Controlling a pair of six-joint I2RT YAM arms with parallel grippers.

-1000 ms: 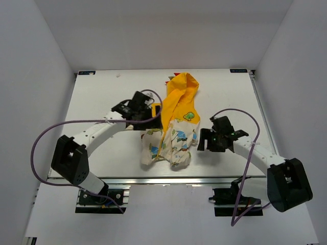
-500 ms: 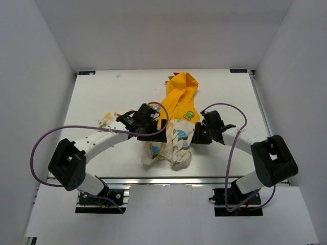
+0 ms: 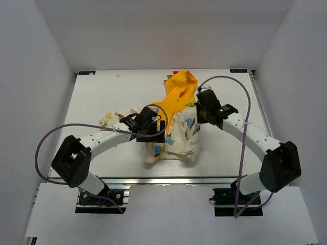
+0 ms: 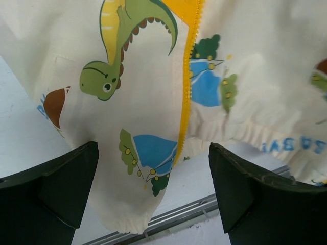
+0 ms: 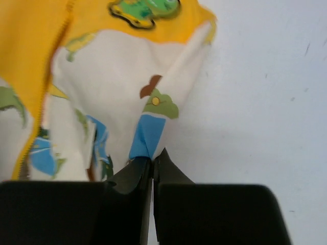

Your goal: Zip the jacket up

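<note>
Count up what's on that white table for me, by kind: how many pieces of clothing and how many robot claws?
Jackets: 1, the jacket
Robot claws: 2, the left gripper and the right gripper
Total: 3

Flat white matte table top (image 3: 102, 97), boxed in by plain white walls (image 3: 163, 30) at left, back and right. Silver aluminium rail (image 3: 168, 180) along near edge. Small black brackets (image 3: 85, 73) at far corners. Soft, even lighting.
</note>
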